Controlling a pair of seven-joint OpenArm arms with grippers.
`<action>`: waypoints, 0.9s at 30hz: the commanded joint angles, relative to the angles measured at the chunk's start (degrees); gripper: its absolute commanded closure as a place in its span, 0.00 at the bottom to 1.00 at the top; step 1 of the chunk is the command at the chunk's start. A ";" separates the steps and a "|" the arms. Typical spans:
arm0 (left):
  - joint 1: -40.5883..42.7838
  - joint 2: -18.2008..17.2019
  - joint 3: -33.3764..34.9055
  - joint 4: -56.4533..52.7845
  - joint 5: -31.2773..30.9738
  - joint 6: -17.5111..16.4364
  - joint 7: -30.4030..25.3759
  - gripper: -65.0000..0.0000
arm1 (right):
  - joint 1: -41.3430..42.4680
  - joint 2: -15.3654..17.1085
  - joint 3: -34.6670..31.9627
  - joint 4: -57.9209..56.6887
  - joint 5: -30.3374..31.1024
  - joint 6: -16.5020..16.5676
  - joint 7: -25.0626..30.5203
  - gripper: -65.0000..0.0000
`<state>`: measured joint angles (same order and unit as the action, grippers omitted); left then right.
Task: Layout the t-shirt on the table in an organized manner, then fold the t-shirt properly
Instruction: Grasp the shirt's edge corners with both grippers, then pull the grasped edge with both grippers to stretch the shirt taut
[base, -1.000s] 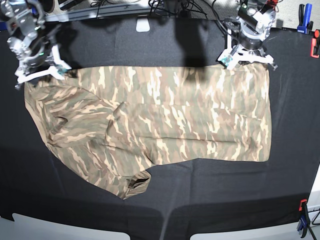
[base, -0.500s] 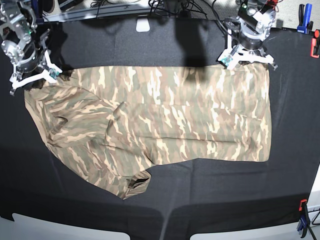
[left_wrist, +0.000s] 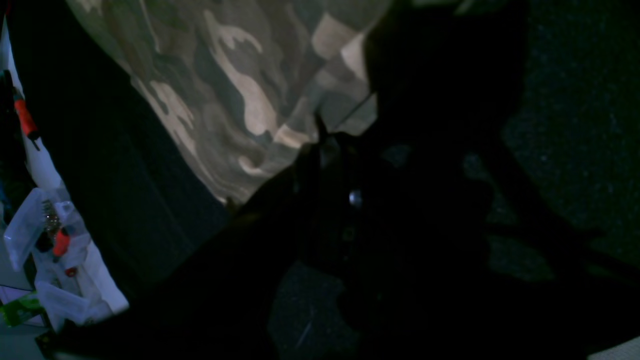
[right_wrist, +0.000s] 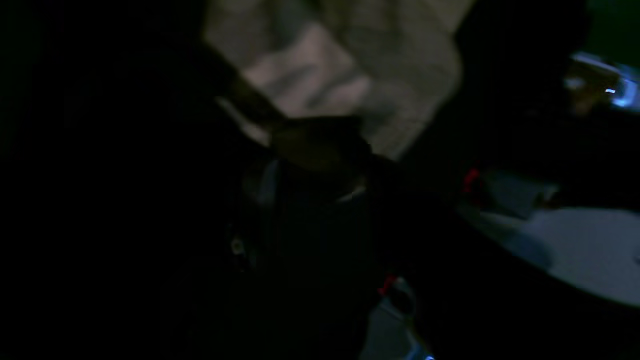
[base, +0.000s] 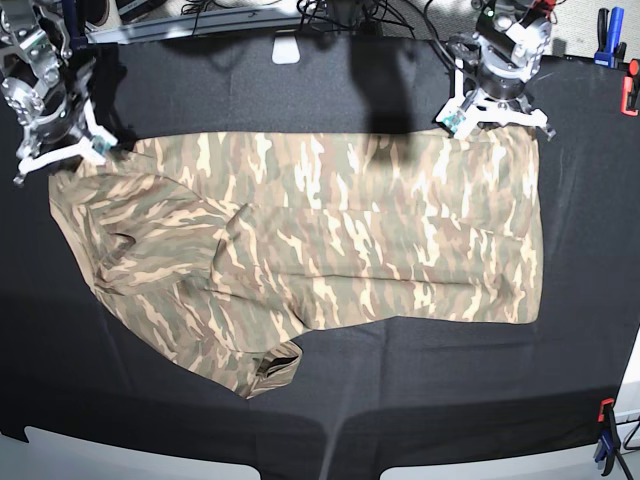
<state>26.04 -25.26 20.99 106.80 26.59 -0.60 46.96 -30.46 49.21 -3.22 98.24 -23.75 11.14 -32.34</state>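
The camouflage t-shirt lies spread across the black table, smooth on its right half and rumpled with folds on its left. My left gripper sits at the shirt's far right corner, shut on the fabric edge. In the left wrist view the t-shirt runs into the dark jaws. My right gripper hovers at the shirt's far left corner. The dark, blurred right wrist view shows its fingers apart, with the t-shirt showing between them.
Blue and orange clamps stand at the table's far right corner, another clamp at the near right. A white block and cables sit along the back edge. Plastic bags lie beyond the table's edge.
My right gripper has drawn back to the left and slightly away from the shirt's far left corner, its jaws a little narrower. The left gripper and the shirt have stayed put.
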 joint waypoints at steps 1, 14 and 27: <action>0.13 -0.46 -0.22 0.44 0.39 0.44 0.96 1.00 | 0.33 1.11 0.57 0.50 -0.33 -0.87 0.44 0.60; 0.13 -0.48 -0.22 0.44 0.42 0.39 0.96 1.00 | 3.21 1.09 -9.22 -4.42 -6.23 -5.20 0.11 0.60; 0.15 -0.50 -0.22 0.44 4.00 0.44 1.66 1.00 | 10.54 1.46 -19.82 -5.77 -12.35 -13.75 -12.26 1.00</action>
<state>26.06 -25.26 21.02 106.72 29.30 -0.99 47.44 -20.34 49.25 -23.55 91.88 -34.92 -1.56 -43.83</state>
